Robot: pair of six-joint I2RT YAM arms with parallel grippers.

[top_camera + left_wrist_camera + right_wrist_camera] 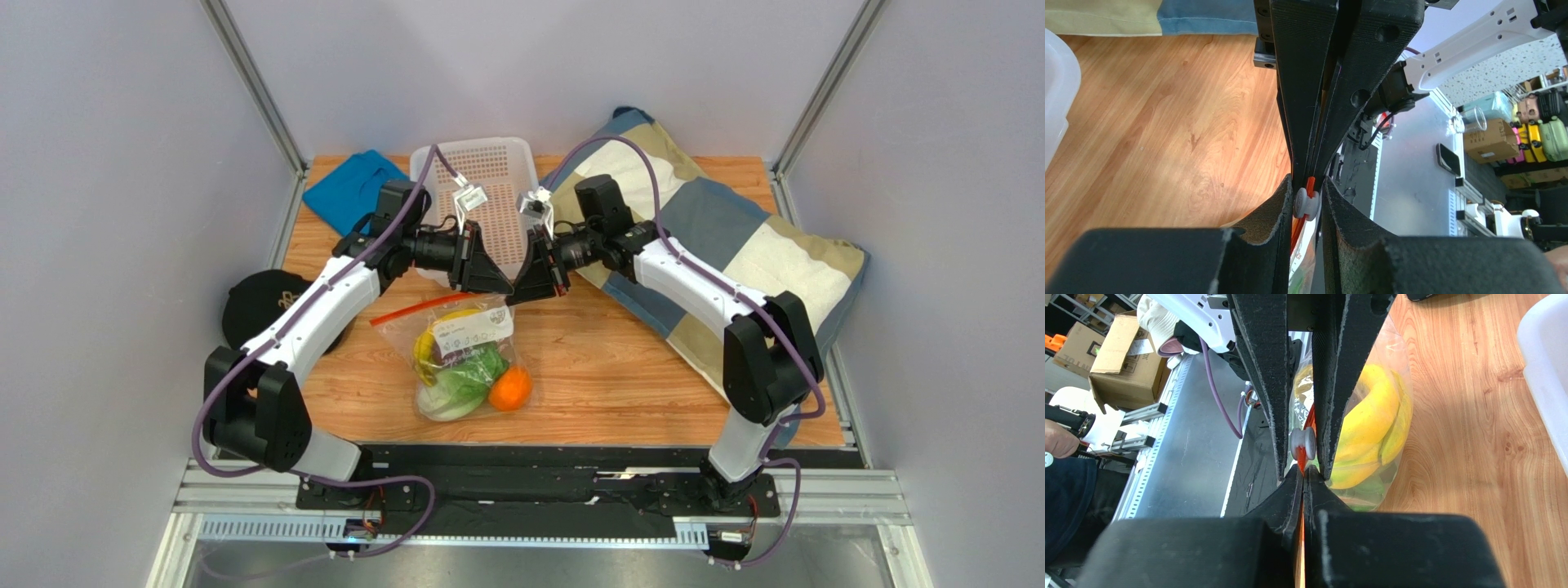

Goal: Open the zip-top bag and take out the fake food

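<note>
The zip-top bag (472,355) lies at mid-table, its far end lifted, with an orange-red zip strip (417,309) and a white label (476,328). Inside show the yellow bananas (432,343), the lettuce (464,382) and the orange (510,388); the purple fruit is partly hidden. My two grippers meet tip to tip over the bag's far end. My left gripper (503,276) (1308,184) is closed around the white slider (1307,203). My right gripper (540,279) (1304,471) is shut on the zip strip just behind the slider (1302,444). The bananas (1370,416) hang below.
A white perforated basket (491,184) stands just behind the grippers. A blue cloth (356,186) lies at the back left. A large patchwork pillow (724,233) fills the right side. A black object (258,306) sits off the table's left edge.
</note>
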